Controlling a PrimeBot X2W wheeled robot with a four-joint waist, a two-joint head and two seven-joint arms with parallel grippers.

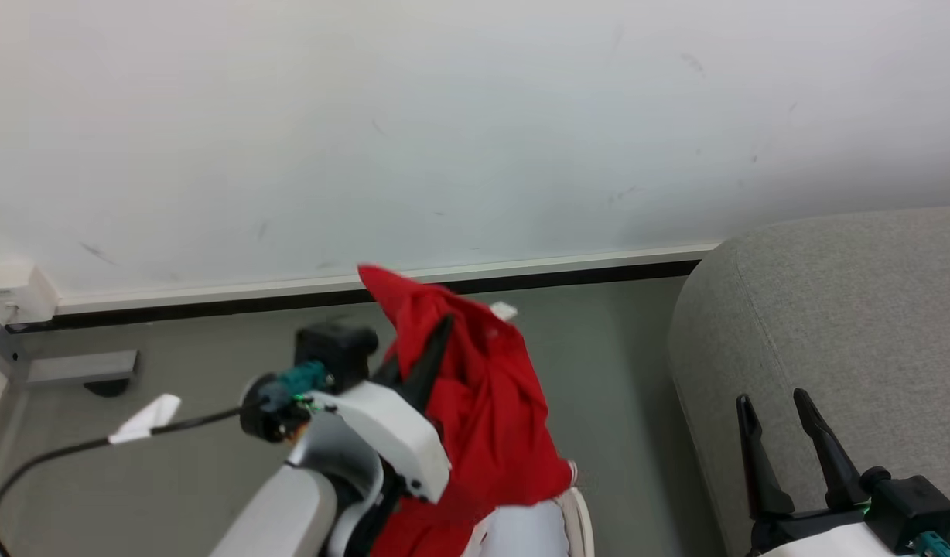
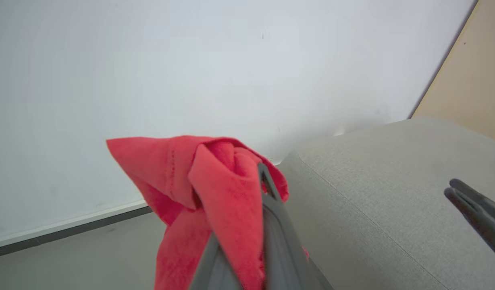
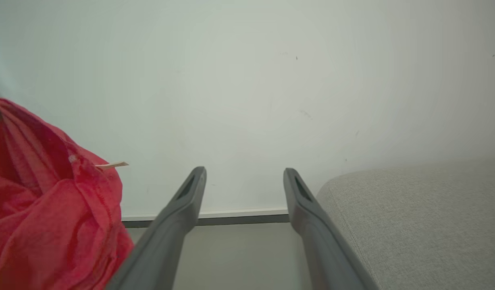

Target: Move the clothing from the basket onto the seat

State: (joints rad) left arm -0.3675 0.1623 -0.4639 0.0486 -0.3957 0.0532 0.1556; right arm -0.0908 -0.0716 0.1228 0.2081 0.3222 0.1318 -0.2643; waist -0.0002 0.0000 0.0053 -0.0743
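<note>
Red garment (image 1: 490,402), one piece, hangs bunched from the left gripper (image 1: 442,331), whose fingers (image 2: 267,189) are clamped shut on the cloth. A small white tag sticks out near its top. It is up in the air above the grey floor (image 1: 614,371), left of the seat (image 1: 846,309) and not touching it. One seat, light grey fabric with one stitched seam, nothing lying on the part in view. Right gripper (image 1: 773,402) hovers over the seat edge, its two fingers spread wide, holding nothing. One white piece (image 1: 575,514) sits under the garment at the bottom edge, maybe a basket rim, can't tell. One black cable (image 1: 73,449) with a white tag. One pale wall (image 1: 475,139).
</note>
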